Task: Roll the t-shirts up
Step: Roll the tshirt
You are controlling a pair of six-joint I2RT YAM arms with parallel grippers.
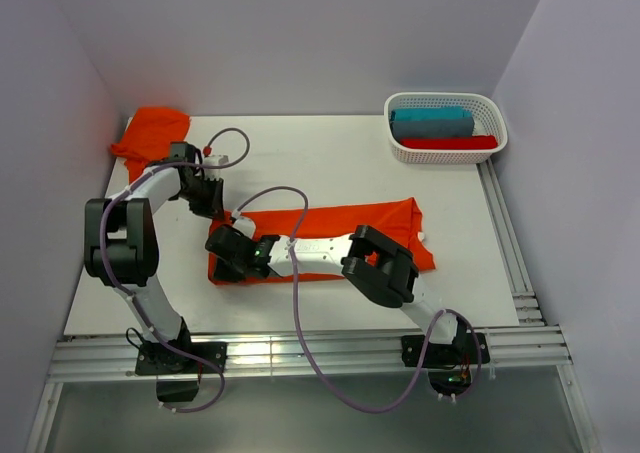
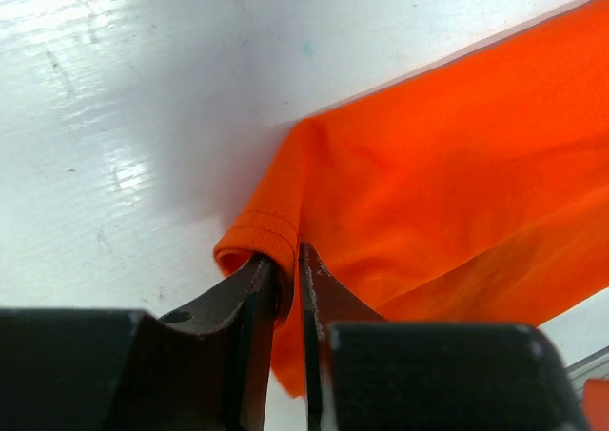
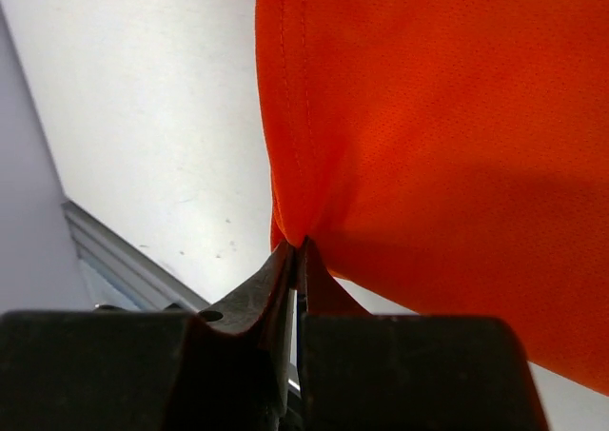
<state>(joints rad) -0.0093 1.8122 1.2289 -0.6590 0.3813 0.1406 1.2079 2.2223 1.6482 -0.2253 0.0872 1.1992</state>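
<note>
An orange t-shirt lies folded into a long strip across the middle of the white table. My left gripper is at the strip's far left corner. In the left wrist view it is shut on the hemmed corner of the t-shirt. My right arm reaches left over the strip. My right gripper is at its near left corner. In the right wrist view it is shut on the t-shirt's edge. A second orange t-shirt lies crumpled at the back left corner.
A white basket at the back right holds a teal cloth and a darker red cloth. Metal rails run along the table's front edge and right side. Grey walls close in the left, back and right.
</note>
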